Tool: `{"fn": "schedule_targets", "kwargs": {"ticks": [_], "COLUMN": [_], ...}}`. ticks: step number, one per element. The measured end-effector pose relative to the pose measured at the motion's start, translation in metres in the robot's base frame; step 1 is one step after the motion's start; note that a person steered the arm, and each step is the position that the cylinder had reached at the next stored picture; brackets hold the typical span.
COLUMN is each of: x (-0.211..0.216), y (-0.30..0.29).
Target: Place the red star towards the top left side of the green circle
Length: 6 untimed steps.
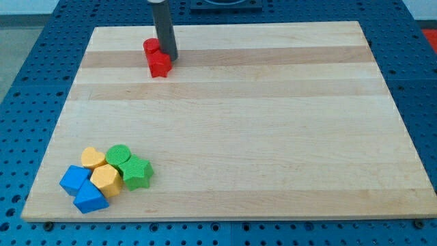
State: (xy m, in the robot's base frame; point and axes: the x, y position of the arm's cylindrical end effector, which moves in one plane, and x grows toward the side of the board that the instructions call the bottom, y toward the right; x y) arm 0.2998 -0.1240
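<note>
The red star [160, 64] lies near the view's top left of the wooden board [273, 123]. A second red block [150, 46], shape unclear, touches it just above. My tip [168, 57] stands against the star's upper right side, to the right of the second red block. The green circle [118, 155] sits far away at the view's bottom left, in a tight cluster of blocks.
Around the green circle sit a green star [137, 171] to its lower right, a yellow heart [93, 158] to its left, a yellow hexagon [106, 180] below, and two blue blocks [74, 178] [90, 198] near the board's bottom left corner.
</note>
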Motion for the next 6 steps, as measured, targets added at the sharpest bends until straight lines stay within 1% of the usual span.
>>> {"fn": "schedule_targets", "kwargs": {"ticks": [2,3,5,6], "x": [0.006,0.03,0.091,0.098], "y": [-0.034,-0.049,-0.057,-0.057]}}
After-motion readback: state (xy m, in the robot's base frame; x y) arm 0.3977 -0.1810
